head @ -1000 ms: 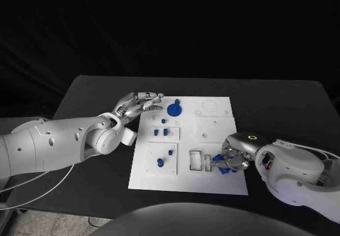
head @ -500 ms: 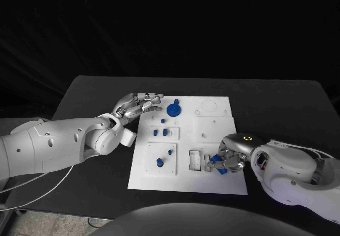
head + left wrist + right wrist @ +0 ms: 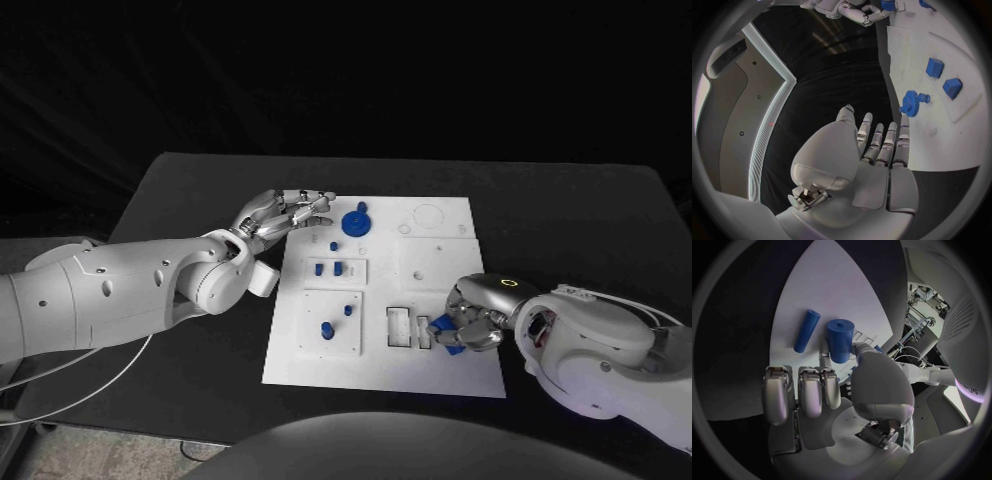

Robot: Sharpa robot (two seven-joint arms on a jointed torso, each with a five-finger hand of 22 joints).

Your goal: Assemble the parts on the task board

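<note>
Black worktop (image 3: 577,215) carries the task board (image 3: 440,375). Since a second ago, the right robot hand (image 3: 464,326) has edged inward over the board's near right corner, pinching a blue cylinder (image 3: 841,340), so seating looks close. The left robot hand (image 3: 286,212) stays spread, empty, at the board's far left corner.

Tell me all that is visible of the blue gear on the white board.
The blue gear is a toothed wheel with a short blue stub at its centre, plastic by its look. It lies on the task board near the far left corner, beside a small raised panel with two blue blocks. The left robot hand, fingers spread, is close beside it at the board's edge; it does not touch the gear.
</note>
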